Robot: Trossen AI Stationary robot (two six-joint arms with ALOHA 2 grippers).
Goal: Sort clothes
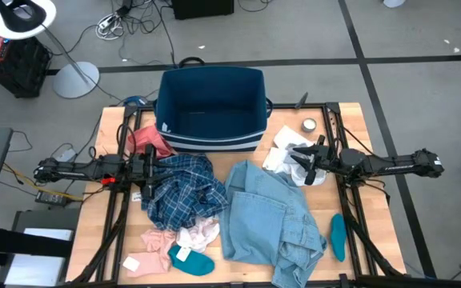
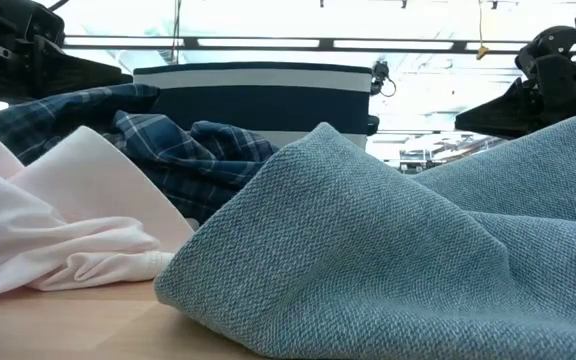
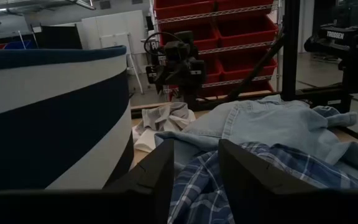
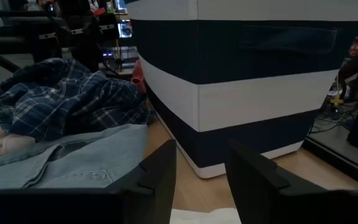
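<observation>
The clothes lie spread on the wooden table (image 1: 350,120). A blue plaid shirt (image 1: 178,192) is heaped left of centre, and a light blue denim shirt (image 1: 270,220) lies right of it. A coral-red piece (image 1: 150,142) lies by the bin's left corner, and a white piece (image 1: 285,152) lies under my right gripper. Pale pink pieces (image 1: 154,240), a white piece (image 1: 198,236) and teal socks (image 1: 192,260) (image 1: 338,236) lie near the front edge. My left gripper (image 1: 152,172) (image 3: 196,168) hovers open over the plaid shirt's left edge. My right gripper (image 1: 298,158) (image 4: 202,168) hovers open, level.
A dark blue bin with white stripes (image 1: 210,108) stands open at the table's far middle. A small round metal tin (image 1: 309,126) sits to its right. Dark frame rails (image 1: 350,208) run along the table's left and right sides.
</observation>
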